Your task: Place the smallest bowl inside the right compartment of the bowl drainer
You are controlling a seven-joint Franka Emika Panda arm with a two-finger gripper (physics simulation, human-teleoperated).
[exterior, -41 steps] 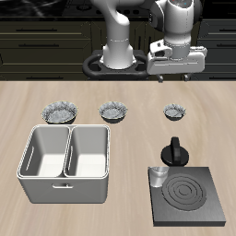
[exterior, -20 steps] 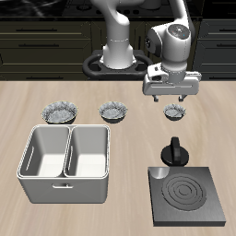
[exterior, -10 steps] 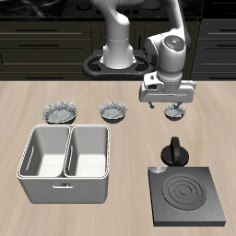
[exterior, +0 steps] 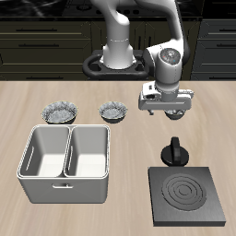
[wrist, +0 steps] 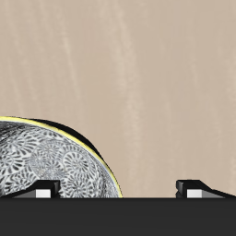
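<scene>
The smallest bowl (wrist: 51,164) has a speckled grey-white inside and a thin pale rim. It fills one side of the wrist view. In the exterior view it is partly hidden under my gripper (exterior: 173,113). The gripper is low over the bowl and open. One fingertip (wrist: 44,191) hangs over the bowl's inside, the other stands over bare table, and the rim lies between them. Nothing is held. The bowl drainer (exterior: 64,190), a light grey tub with two wells, stands nearer the table's front edge, well apart from the gripper.
Two wider speckled bowls (exterior: 60,112) (exterior: 113,111) sit in the same row as the smallest one. A black kettle-like pot (exterior: 173,152) stands just in front of the gripper. A black stove plate (exterior: 189,195) lies at the front edge.
The gripper has come down and forward from above the table's back until it is low over the smallest bowl, which it now partly covers in the exterior view. Nothing else has moved.
</scene>
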